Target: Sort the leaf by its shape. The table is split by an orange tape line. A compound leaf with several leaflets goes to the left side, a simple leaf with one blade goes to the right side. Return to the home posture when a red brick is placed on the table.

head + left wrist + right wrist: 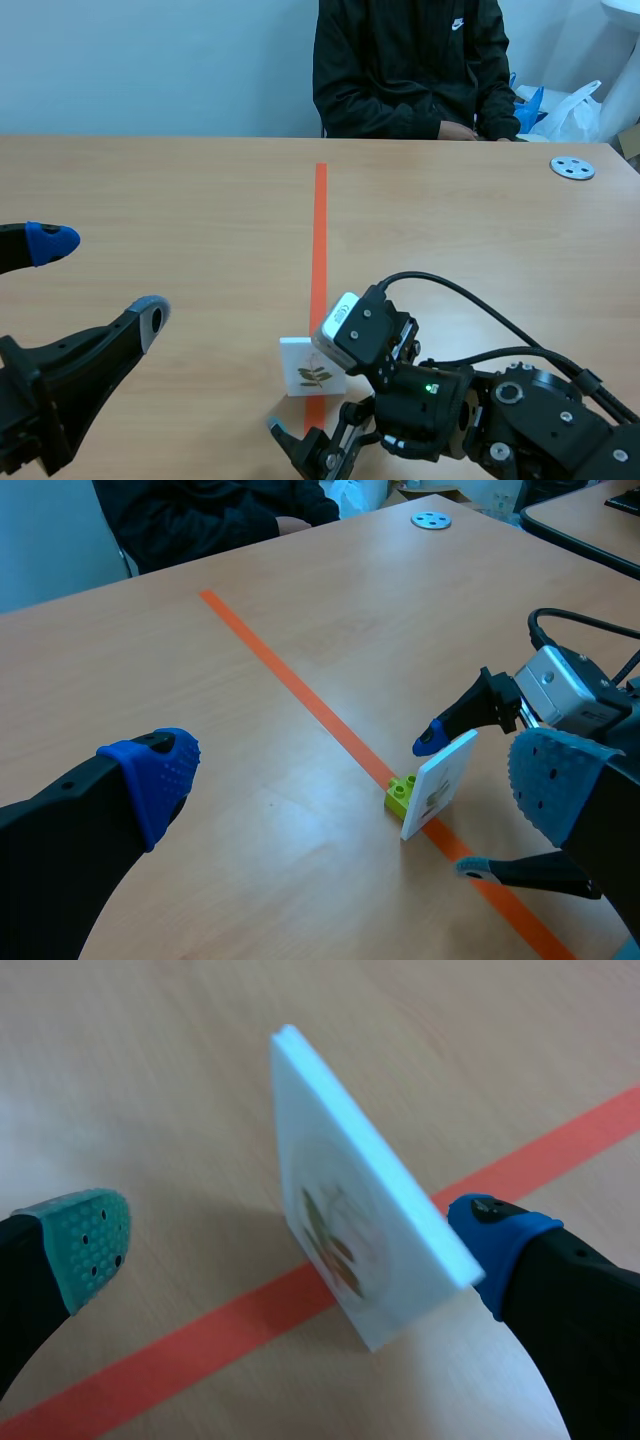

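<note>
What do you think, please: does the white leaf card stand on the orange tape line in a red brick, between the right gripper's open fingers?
Not quite: the left wrist view shows the brick is yellow-green, not red. The white leaf card does stand on the orange tape line, between the right gripper's open fingers.

A white card (360,1210) with a blurred leaf picture stands tilted on the tabletop (150,1070), across the orange tape line (200,1345), between the spread fingers (85,1240); the blue-tipped one sits just beside its edge.
</note>
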{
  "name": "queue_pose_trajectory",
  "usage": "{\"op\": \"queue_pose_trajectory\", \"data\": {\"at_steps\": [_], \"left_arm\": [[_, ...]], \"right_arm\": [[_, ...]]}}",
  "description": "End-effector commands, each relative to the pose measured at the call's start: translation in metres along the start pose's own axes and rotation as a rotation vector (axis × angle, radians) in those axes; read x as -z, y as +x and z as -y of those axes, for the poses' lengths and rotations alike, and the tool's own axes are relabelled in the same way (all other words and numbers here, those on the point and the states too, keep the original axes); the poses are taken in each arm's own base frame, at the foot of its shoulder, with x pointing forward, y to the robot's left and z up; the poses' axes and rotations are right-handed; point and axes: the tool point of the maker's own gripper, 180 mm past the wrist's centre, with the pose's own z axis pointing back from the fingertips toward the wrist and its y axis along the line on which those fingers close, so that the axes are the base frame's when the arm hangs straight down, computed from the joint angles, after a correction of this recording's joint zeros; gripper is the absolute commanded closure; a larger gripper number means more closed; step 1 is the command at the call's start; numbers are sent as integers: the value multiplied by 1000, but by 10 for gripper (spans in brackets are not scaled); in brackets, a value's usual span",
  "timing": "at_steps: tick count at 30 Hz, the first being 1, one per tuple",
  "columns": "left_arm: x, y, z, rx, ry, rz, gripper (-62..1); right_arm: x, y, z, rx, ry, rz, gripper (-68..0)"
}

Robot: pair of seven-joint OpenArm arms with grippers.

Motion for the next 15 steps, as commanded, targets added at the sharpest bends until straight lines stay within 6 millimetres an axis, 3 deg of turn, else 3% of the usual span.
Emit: {"op": "queue_pose_trajectory", "data": {"at_steps": [1, 3, 6, 9, 13, 15], "left_arm": [[2, 8, 3, -4, -9, 33, -623], [2, 8, 3, -4, -9, 33, -623], [2, 8, 3, -4, -9, 33, -623], [2, 8, 3, -4, -9, 33, -623], [2, 8, 3, -4, -9, 33, -623], [2, 8, 3, -4, -9, 33, -623]], "right_arm": [[0, 14, 4, -15, -8, 41, -679], [0, 12, 4, -28, -16, 35, -675], [0, 11, 6, -45, -27, 28, -587], [0, 11, 6, -45, -29, 27, -480], [0, 11, 6, -45, -28, 27, -284], [0, 11, 6, -45, -28, 26, -242]]}}
